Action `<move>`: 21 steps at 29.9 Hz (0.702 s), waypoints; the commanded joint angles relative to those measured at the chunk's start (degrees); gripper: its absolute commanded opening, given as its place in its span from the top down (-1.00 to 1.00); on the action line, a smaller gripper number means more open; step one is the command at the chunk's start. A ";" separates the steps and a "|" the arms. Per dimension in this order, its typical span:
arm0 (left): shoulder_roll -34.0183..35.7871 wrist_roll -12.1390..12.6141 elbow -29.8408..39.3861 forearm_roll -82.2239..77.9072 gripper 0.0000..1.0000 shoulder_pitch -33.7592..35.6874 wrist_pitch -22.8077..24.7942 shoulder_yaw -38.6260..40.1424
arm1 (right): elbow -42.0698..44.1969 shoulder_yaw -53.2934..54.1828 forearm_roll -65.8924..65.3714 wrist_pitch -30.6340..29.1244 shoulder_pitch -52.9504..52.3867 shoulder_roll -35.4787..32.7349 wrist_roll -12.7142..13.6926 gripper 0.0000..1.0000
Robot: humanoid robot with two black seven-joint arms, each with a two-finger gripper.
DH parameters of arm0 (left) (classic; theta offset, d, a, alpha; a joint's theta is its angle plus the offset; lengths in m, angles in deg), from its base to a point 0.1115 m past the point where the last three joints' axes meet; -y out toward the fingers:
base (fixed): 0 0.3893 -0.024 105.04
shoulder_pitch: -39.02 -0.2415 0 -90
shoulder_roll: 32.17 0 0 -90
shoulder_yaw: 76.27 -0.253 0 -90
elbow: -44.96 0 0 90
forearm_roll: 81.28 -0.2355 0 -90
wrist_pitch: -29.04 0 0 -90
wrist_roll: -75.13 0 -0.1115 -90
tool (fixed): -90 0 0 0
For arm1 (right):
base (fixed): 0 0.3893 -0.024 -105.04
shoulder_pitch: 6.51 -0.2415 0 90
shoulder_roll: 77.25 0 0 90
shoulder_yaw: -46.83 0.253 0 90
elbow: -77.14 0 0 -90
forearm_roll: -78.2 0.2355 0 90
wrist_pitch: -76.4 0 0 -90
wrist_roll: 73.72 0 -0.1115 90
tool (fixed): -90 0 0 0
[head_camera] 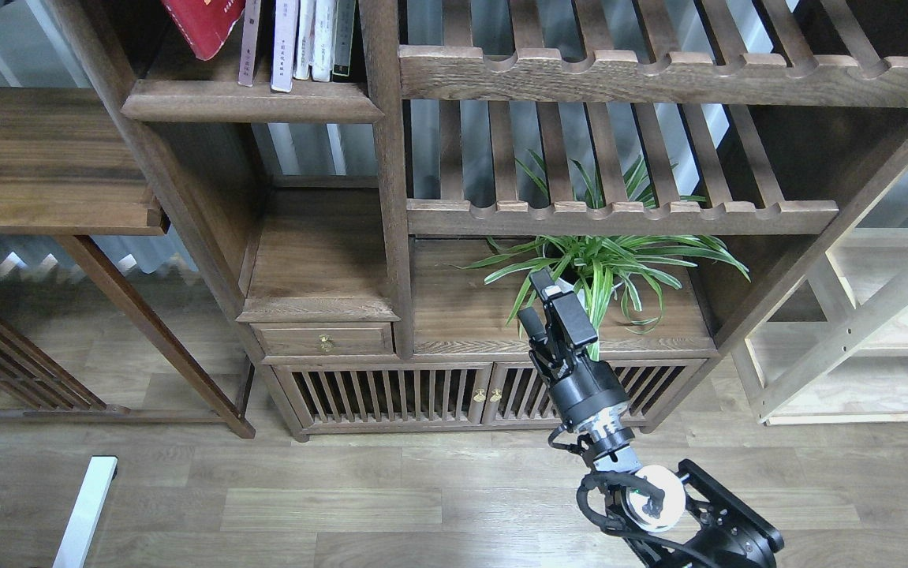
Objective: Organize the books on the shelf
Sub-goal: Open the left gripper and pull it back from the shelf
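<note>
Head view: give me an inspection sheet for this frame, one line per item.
Surface: dark-brown shelf with moulded front lip, top left.
Job's things: red book tilted, lower corner above the shelf; upright books beside it against the divider.
Clutter: potted plant on the cabinet top.
End effectors: right end effector low before the plant, holding nothing, fingers wide open; left one not visible.
Cables: black cable loop at the right wrist.
Surroundings: slatted racks, pale shelving unit, wood floor.
</note>
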 commanded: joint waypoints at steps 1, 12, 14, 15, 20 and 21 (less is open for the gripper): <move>-3.12 0.00 -3.40 -2.85 0.96 2.03 0.37 -0.29 | 0.00 0.08 0.00 0.00 0.49 0.00 0.01 -0.98; -6.03 0.00 -9.12 -4.08 0.98 5.02 1.43 -1.44 | 0.00 0.52 0.08 0.00 2.16 0.00 0.01 -0.98; -6.12 0.00 -9.30 -4.17 0.98 5.54 1.43 -1.44 | 0.00 0.00 0.00 0.00 2.51 0.00 0.01 -0.98; -6.03 0.00 -9.56 -4.17 0.98 5.81 1.43 -1.44 | 0.00 -0.18 0.08 0.00 2.60 0.00 0.01 -0.98; -6.03 0.00 -11.06 -4.17 0.98 5.90 1.52 -1.44 | 0.08 -0.27 0.00 0.00 2.51 0.00 0.09 -0.98; -6.12 0.00 -11.32 -4.17 0.98 5.90 1.52 -1.44 | 0.08 -0.27 0.00 0.00 2.51 0.00 0.09 -0.98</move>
